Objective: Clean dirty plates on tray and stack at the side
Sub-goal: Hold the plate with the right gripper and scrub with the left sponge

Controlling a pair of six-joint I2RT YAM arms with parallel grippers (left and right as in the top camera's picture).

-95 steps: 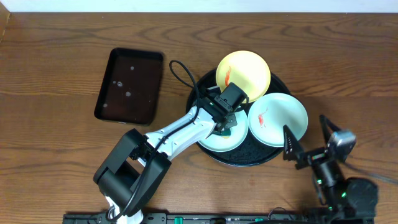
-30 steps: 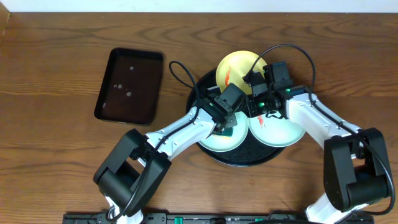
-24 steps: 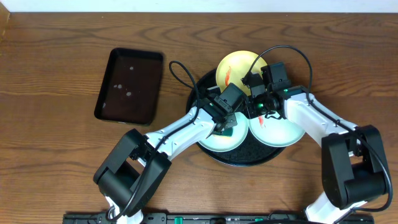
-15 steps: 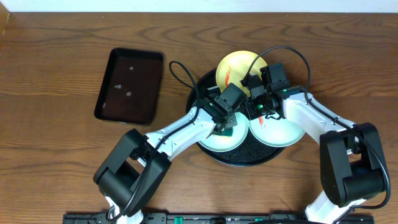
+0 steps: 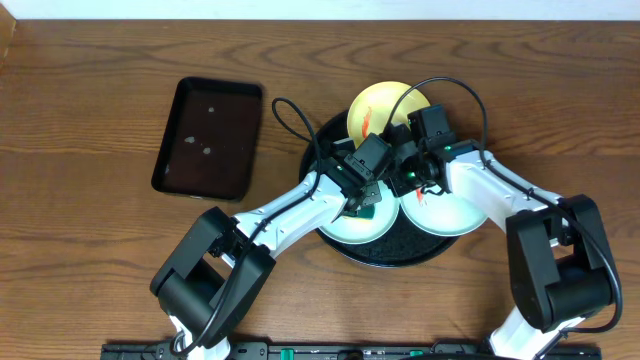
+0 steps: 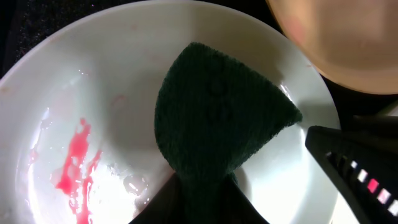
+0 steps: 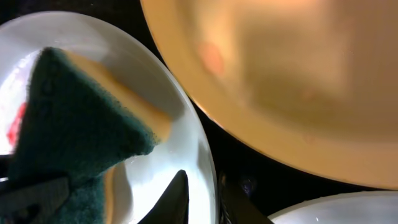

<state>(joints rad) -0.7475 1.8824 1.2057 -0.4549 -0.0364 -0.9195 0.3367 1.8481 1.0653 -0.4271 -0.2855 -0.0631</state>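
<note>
While a black rectangular tray sits alone on the left of the wooden table, the big round tray holds all three plates. The left gripper squeezes a green sponge down on the near white plate, beside a red smear. The yellow plate hangs over its edge. The right gripper has a finger on each side of the near white plate's rim; I cannot tell if it pinches. Its arm hides part of the other white plate.

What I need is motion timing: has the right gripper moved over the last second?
Yes. Judged against the yellow plate in the overhead view, the right gripper has shifted left, closer to the left gripper.
</note>
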